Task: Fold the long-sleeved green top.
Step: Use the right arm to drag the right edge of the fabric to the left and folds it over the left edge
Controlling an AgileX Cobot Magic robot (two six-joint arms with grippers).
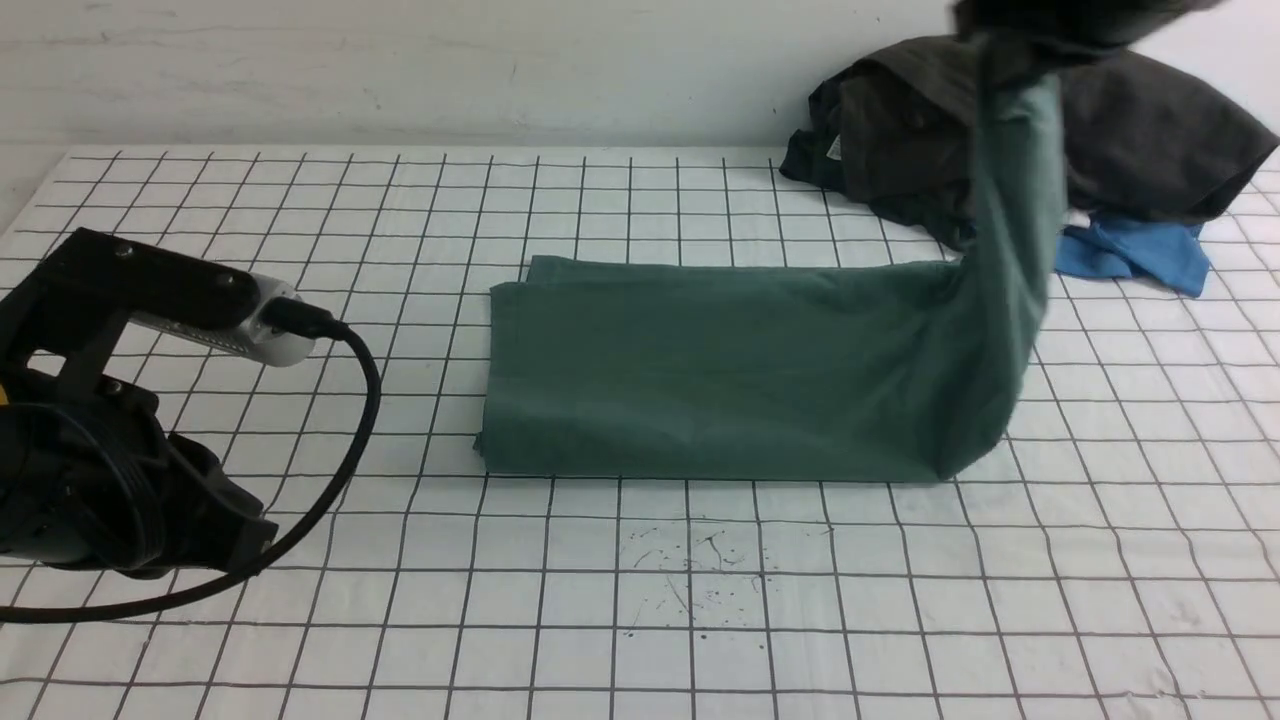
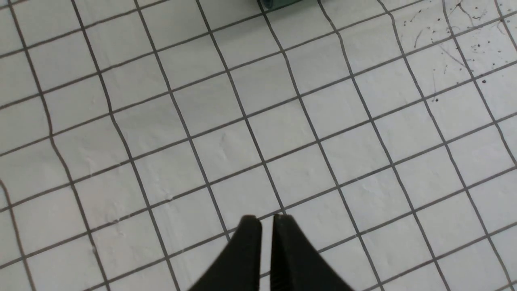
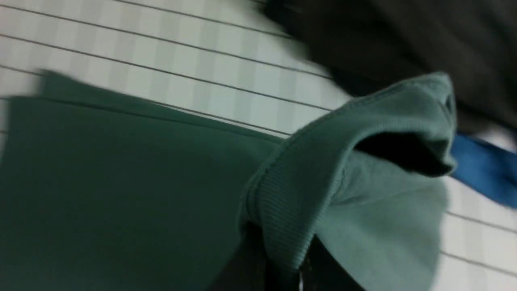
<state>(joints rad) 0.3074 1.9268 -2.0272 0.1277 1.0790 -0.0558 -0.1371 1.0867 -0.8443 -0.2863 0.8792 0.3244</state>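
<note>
front view: green top (image 1: 720, 380) lay as a flat folded band on the gridded table (image 1: 700, 600), one sleeve (image 1: 1010, 250) pulled upward. right wrist view: right gripper (image 3: 282, 266) clenched on the ribbed cuff (image 3: 282, 218), body below it and off to its left; we judged the lift was to carry the sleeve over the body. left gripper (image 2: 261, 220) closed on nothing, top well ahead of it, likely parked clear. dark garment (image 1: 1150, 130) and blue garment (image 1: 1140, 250) sat just behind the right gripper, unused.
</note>
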